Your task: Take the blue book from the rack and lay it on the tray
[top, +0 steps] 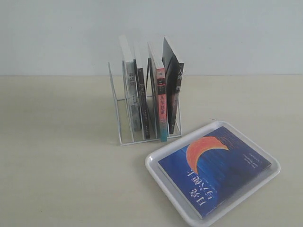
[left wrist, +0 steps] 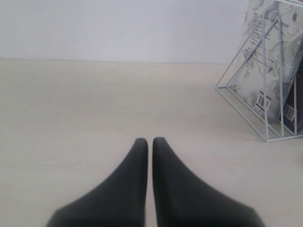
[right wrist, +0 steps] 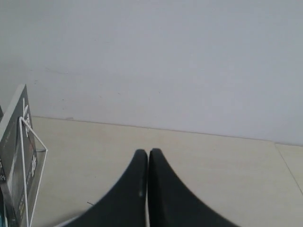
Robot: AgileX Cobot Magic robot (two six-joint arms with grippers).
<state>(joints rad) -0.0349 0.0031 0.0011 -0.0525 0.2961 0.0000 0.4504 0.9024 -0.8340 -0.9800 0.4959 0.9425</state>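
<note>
Blue book (top: 215, 170), white characters, on tray (top: 151, 165)

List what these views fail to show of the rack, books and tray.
- Exterior view: neither gripper in frame; the books in the rack hide each other's covers, spine lettering too small.
- Same view: the blue book covers the tray floor.
- Left wrist view: the frame edge cuts off the rack beyond the left gripper; tray unseen.
- Right wrist view: rack likewise cut off beyond the right gripper.

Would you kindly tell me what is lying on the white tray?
The blue book lies flat on the tray, cover up. It hides most of the tray floor, so anything beneath cannot be seen.
</note>
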